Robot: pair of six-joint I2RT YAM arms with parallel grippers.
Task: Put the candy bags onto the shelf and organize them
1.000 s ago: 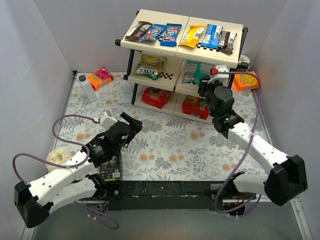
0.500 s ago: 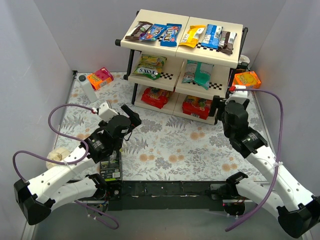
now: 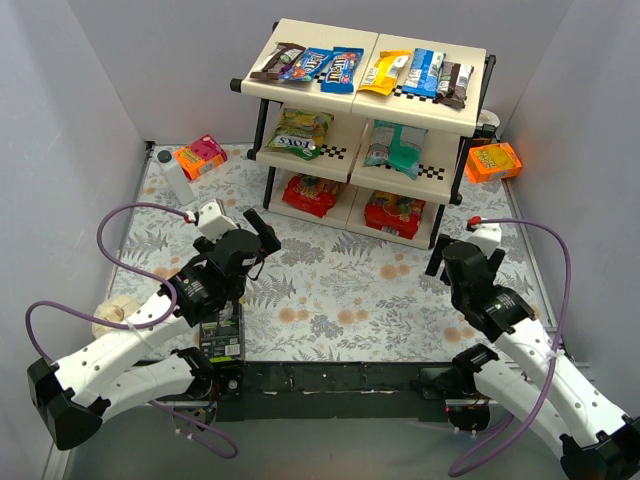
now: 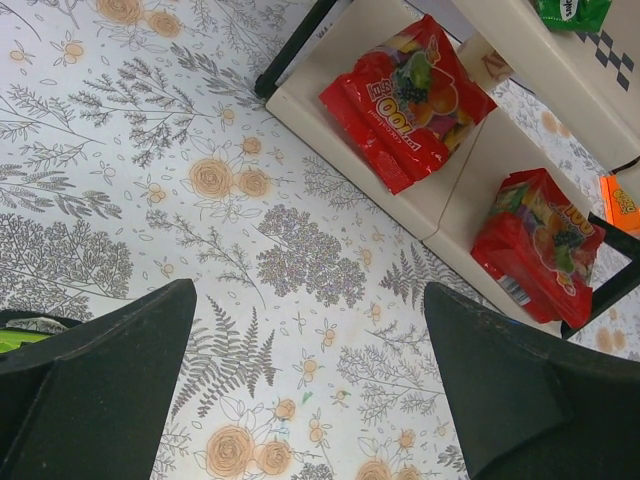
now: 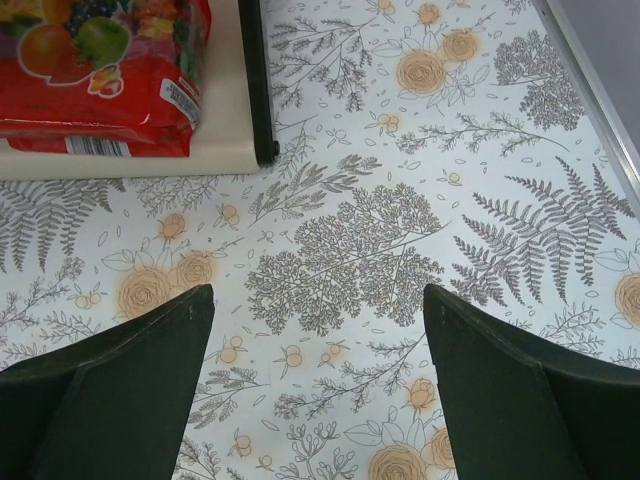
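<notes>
**Overhead and wrist views.** The desk [image 3: 350, 285] carries a floral print, and the shelf [image 3: 300, 30] stands at the upper centre of the overhead frame. Every candy bag in view lies on the shelf.

- **Top tier, left to right:** a dark brown bar [image 3: 276, 62], two blue M&M's bags [image 3: 308, 66], a yellow bag [image 3: 385, 70], a blue-and-white bag [image 3: 423, 72] and further dark bars [image 3: 452, 85].
- **Middle tier:** the green-yellow Fox's bag [image 3: 300, 133] on the left panel and a teal bag [image 3: 400, 148] on the right panel.
- **Bottom tier:** one red bag per panel. The left wrist view shows the left red bag [image 4: 405, 100] and the right red bag [image 4: 540, 245] both lying flat.

The left tool [image 4: 308, 300] hovers over bare desk below and to the left of the shelf. Its jaws are spread wide with nothing between them. The right tool [image 5: 318, 295] hangs over the desk near the shelf's lower right corner, likewise wide open and empty. A corner of the right red bag appears at the upper left of the right wrist view.

Off the shelf are an orange box [image 3: 200, 156] and a white bottle [image 3: 174, 182] at upper left, a second orange box [image 3: 492, 161] at upper right, and a black-and-green carton [image 3: 220, 335] beside the left arm at lower left.
</notes>
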